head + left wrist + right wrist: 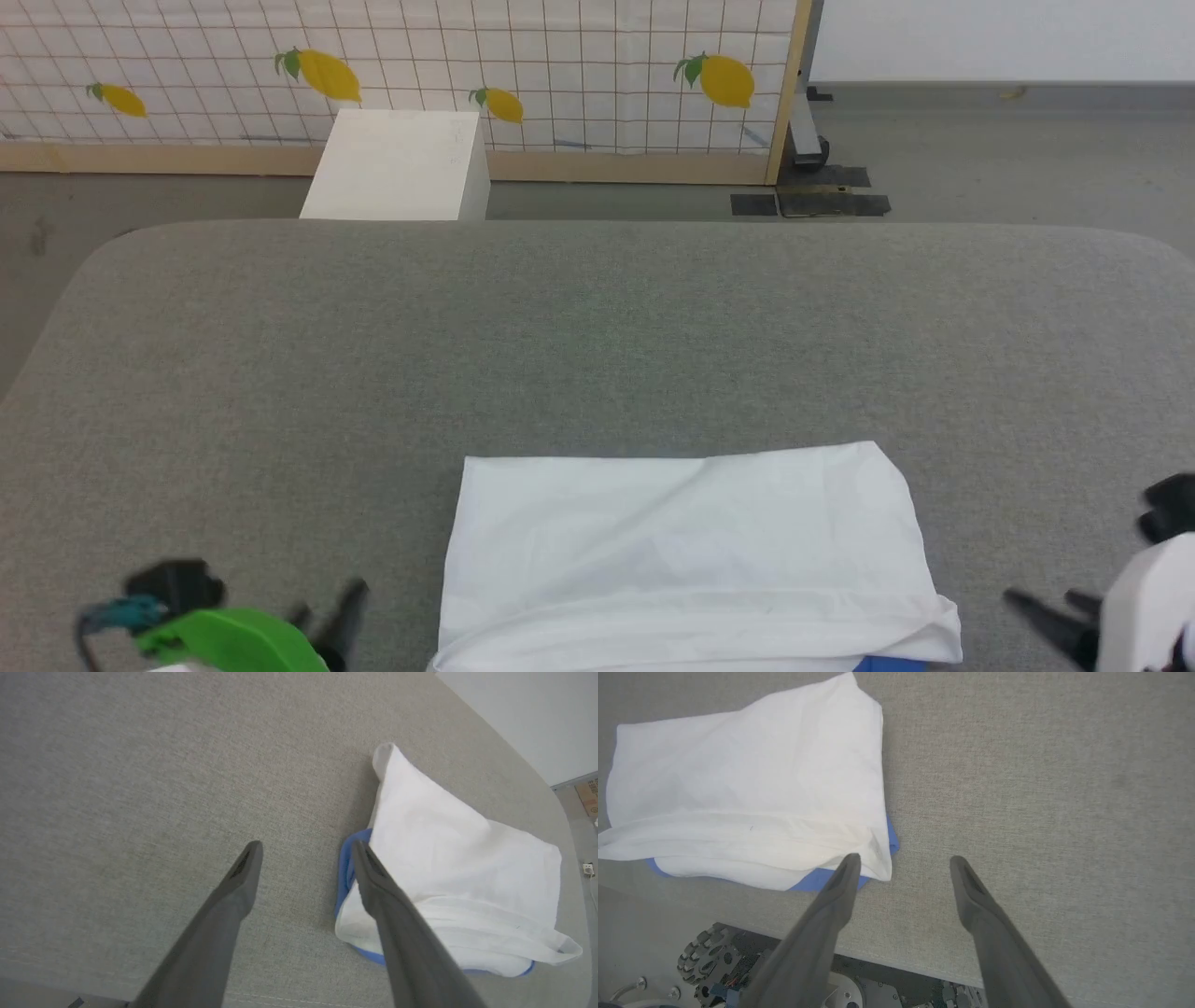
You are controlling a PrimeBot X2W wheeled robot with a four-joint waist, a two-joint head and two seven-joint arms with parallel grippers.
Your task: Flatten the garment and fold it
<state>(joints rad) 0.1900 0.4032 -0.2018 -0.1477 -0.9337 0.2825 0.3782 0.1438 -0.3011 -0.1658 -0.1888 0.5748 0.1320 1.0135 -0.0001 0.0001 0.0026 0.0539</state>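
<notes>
The garment lies folded into a white rectangle near the front edge of the grey table, with a strip of blue peeking out under its lower right corner. In the left wrist view the garment shows blue fabric along its near edges. My left gripper is open above bare table just left of the fold, and the left gripper sits at the lower left of the head view. My right gripper is open beside the garment, apart from it; the right gripper appears at the lower right.
A white box stands on the floor beyond the table's far edge, before a lemon-patterned tiled panel. The table's front edge runs just below the garment, with the robot's wheeled base beneath it.
</notes>
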